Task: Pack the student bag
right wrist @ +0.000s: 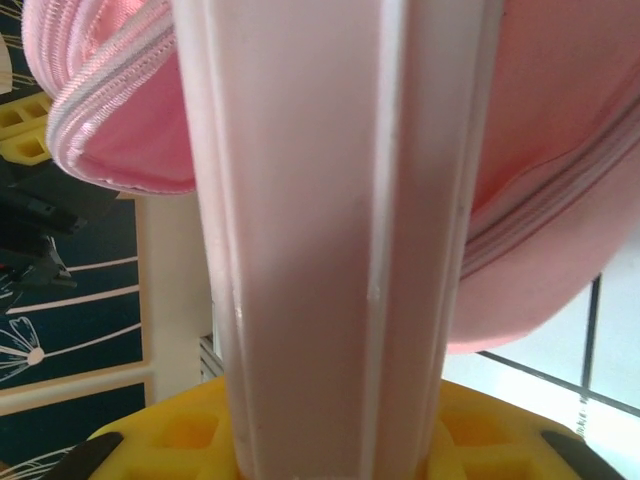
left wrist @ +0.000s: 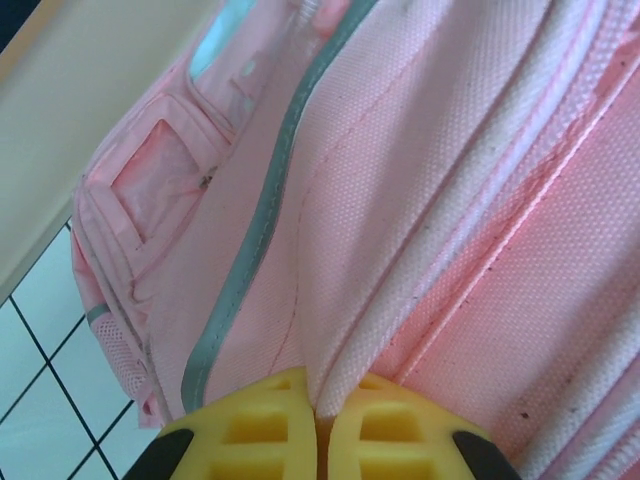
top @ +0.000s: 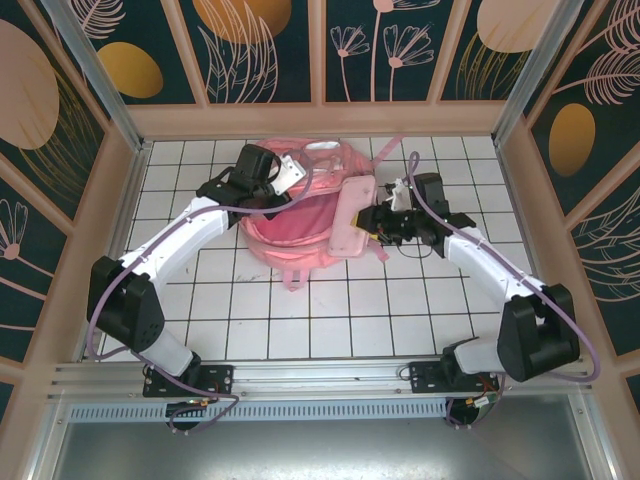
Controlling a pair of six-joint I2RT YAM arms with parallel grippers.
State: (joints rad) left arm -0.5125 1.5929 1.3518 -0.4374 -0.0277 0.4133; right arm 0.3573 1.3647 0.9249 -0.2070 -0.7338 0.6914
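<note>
The student bag (top: 290, 238), a soft pink backpack with a pale stripe, lies at the back middle of the tiled table. My left gripper (top: 288, 176) sits at its upper left edge. In the left wrist view its yellow fingers (left wrist: 250, 430) are shut on a fold of the bag's pink fabric (left wrist: 400, 150). My right gripper (top: 380, 222) is at the bag's right side, shut on a long pale pink case (top: 350, 215). That case (right wrist: 330, 250) stands upright between the yellow fingers (right wrist: 480, 430), with the bag's zipped edge (right wrist: 560, 200) curving behind it.
The white tiled table (top: 300, 320) is fenced by a wooden frame with dark flowered panels (top: 270, 45). The back wall (left wrist: 90, 130) runs close behind the bag. A pink strap (top: 292, 280) trails toward the front. A metal rail (top: 320, 375) spans the near edge.
</note>
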